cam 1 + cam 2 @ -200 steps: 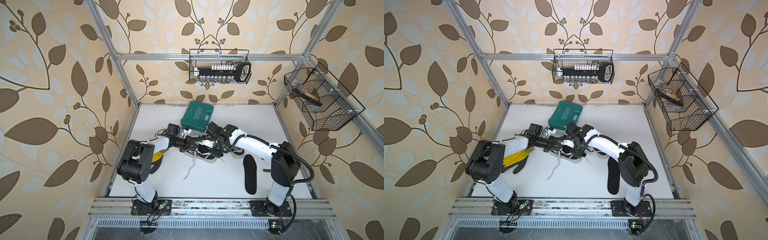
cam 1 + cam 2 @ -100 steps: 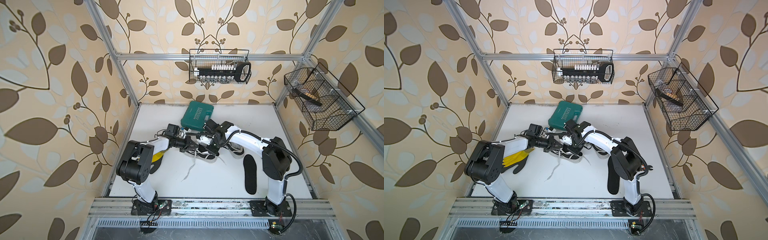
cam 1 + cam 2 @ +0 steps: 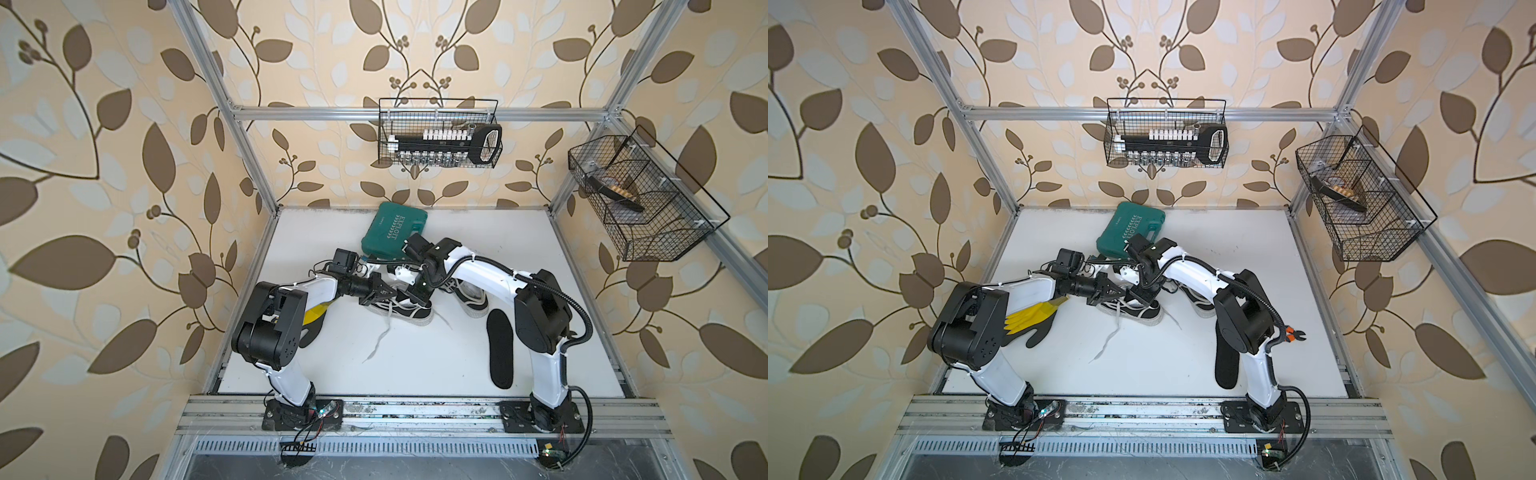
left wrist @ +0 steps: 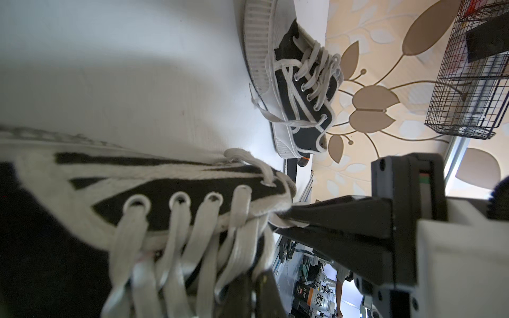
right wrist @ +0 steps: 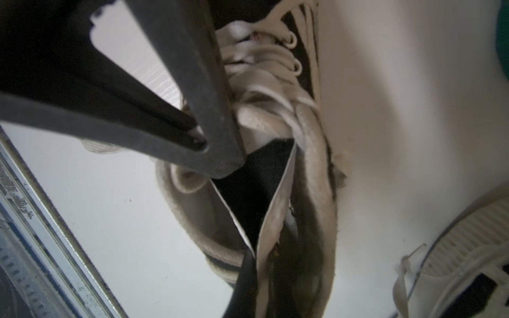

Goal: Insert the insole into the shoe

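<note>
A black and white laced shoe (image 3: 409,316) (image 3: 1142,318) lies mid-table with both arms meeting over it. My left gripper (image 3: 388,296) (image 4: 256,275) comes in from the left and is shut on the shoe's laced upper (image 4: 165,192). Its dark fingers (image 5: 192,110) are pressed together beside the laces. My right gripper (image 3: 417,293) (image 5: 253,275) is shut on a folded black insole (image 5: 248,179) with a pale underside. That insole reaches from the jaws into the shoe's mouth, under the laces. How deep it goes is hidden.
A second shoe (image 3: 469,297) (image 4: 303,90) lies just right of the first, under the right arm. A loose black insole (image 3: 500,353) lies flat front right. A green case (image 3: 395,232) sits behind; a yellow and black glove (image 3: 1034,324) lies under the left arm. Wire baskets hang on the walls.
The right arm's elbow has swung in toward the middle of the table, while both grippers have stayed at the shoe. The loose insole has not moved.
</note>
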Available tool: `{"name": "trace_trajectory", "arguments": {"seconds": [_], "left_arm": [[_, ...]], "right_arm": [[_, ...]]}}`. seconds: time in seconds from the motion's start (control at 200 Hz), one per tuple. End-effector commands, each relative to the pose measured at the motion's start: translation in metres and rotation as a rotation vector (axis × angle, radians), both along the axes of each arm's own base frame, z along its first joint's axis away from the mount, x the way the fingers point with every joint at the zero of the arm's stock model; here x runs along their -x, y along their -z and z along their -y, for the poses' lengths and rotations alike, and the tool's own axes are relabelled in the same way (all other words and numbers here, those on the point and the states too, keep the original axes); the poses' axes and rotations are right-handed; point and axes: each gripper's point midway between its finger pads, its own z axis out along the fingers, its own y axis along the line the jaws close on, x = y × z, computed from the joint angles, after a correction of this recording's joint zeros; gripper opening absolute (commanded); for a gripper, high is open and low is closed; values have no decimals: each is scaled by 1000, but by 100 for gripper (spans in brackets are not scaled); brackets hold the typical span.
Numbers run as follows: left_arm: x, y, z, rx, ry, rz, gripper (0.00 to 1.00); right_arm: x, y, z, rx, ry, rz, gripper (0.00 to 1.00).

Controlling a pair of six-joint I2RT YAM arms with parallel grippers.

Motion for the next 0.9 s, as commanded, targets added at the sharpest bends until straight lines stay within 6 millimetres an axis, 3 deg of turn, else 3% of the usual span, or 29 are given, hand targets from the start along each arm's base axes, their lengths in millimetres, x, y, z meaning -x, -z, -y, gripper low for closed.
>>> {"name": "trace_trajectory", "arguments": {"seconds": [0.0, 0.07, 0.185, 0.315, 0.375, 0.445, 0.525, 0.715, 0.895], "left_arm": [[7, -24, 8, 59, 57, 65, 0], [6, -20, 8, 61, 59, 53, 0], [6, -20, 9, 63, 60, 42, 0], [4, -19, 8, 60, 57, 41, 0], [6, -17, 8, 60, 60, 30, 0], [5, -17, 7, 49, 52, 40, 0], [5, -15, 7, 48, 46, 34, 0], [9, -14, 6, 40, 52, 28, 0], [9, -13, 5, 34, 50, 25, 0]], "right_arm": [[2, -3, -17, -86, -77, 27, 1], [-6, -10, -25, -91, -62, 15, 0], [5, 1, -9, -45, -75, 6, 2], [-5, -10, -25, -127, -44, 27, 8], [0, -11, -21, -110, -29, 0, 18], [6, -12, -8, -84, -15, -2, 41], [16, -20, -1, -103, 13, -6, 54], [22, -38, 35, -93, 73, 97, 67], [30, -37, 48, -50, 71, 98, 69]]}}
